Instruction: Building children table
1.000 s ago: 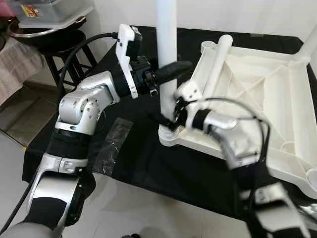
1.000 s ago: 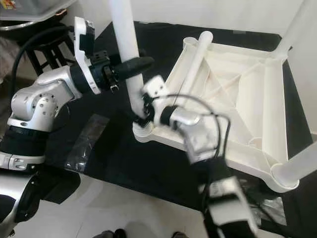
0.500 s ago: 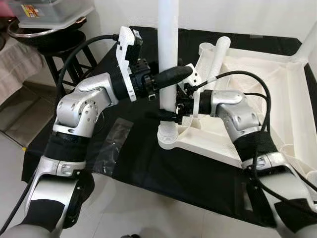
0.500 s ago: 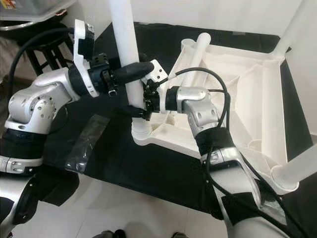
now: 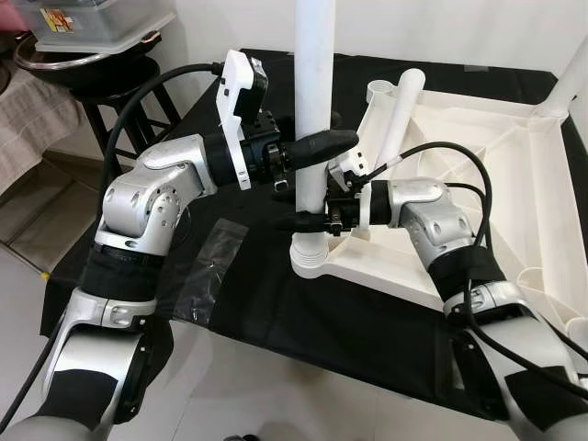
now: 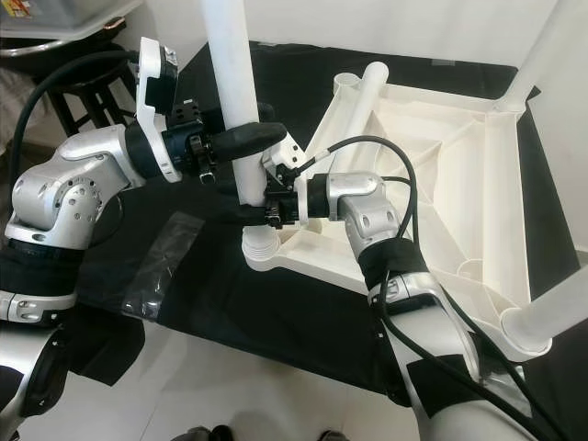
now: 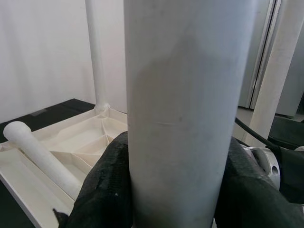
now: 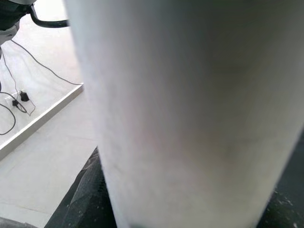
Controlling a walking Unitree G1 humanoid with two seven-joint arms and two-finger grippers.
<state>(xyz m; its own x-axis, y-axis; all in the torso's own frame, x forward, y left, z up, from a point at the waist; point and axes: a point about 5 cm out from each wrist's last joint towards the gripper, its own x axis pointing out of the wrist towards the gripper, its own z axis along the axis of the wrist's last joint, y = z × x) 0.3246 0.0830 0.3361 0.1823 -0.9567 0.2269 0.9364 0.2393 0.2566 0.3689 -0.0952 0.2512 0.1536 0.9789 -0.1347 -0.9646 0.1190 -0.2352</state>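
Observation:
A white children's table (image 5: 514, 197) lies upside down on a black cloth. One white leg (image 5: 312, 55) stands upright in the near-left corner socket (image 5: 310, 259). My left gripper (image 5: 322, 144) is shut on this leg about halfway up, its fingers (image 7: 102, 190) wrapping both sides. Lower down, just above the socket, my right gripper (image 5: 309, 219) is also shut on the leg (image 8: 190, 109). A loose leg (image 5: 401, 108) rests slanted across the table's underside. Two more legs stand in the far-right corner (image 5: 571, 78) and the near-right corner (image 6: 551, 322).
A clear plastic bag (image 5: 208, 266) lies on the black cloth (image 5: 276, 303) near its left edge. A dark stool (image 5: 110, 87) with a metal bowl and a plastic box (image 5: 87, 20) stands at the far left. Pale tiled floor (image 5: 230, 395) lies below the cloth's front edge.
My right arm has turned toward the leg and steadied, its gripper now closed around the lower part of the upright leg. The left gripper keeps its hold at the same height.

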